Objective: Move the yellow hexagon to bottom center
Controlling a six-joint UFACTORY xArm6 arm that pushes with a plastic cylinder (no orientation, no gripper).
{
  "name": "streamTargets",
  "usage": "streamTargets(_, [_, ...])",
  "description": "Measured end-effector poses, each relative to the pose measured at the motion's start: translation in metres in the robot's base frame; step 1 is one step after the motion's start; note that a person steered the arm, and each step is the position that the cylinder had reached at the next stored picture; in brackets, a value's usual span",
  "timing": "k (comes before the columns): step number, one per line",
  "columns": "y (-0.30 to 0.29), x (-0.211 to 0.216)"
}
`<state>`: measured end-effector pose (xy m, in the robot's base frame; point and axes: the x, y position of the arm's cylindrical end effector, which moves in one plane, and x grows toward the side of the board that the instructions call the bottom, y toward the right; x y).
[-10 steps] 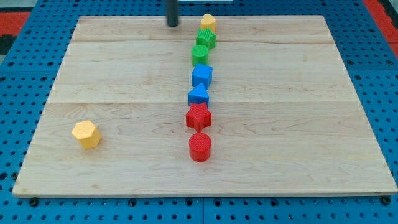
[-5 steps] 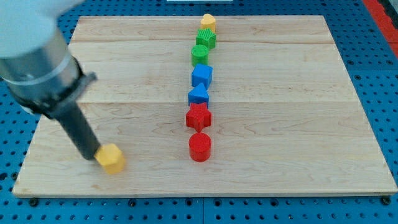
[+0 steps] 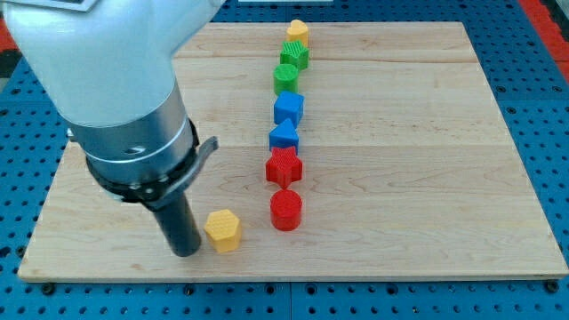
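The yellow hexagon (image 3: 222, 230) lies on the wooden board (image 3: 400, 178) near the view's bottom, a little left of centre. My tip (image 3: 187, 252) stands just left of it, touching or nearly touching its left side. The red cylinder (image 3: 285, 210) is a short way to the hexagon's right. The arm's large white and grey body (image 3: 116, 80) fills the view's upper left and hides that part of the board.
A column of blocks runs down the board's middle: a yellow block (image 3: 297, 31) at the top, a green star (image 3: 293, 56), a green block (image 3: 285, 77), a blue cube (image 3: 288, 108), a blue triangle (image 3: 284, 136), a red star (image 3: 284, 166).
My tip came from the board's top to the left side and pushed the yellow hexagon right and down, from the left area to near the red cylinder.
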<state>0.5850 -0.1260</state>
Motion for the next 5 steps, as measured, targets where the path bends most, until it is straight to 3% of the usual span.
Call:
streamTargets(1, [-0.024,-0.016])
streamTargets(2, [0.04,-0.025])
streamTargets(4, [0.076,0.006])
streamTargets(5, [0.046,0.024])
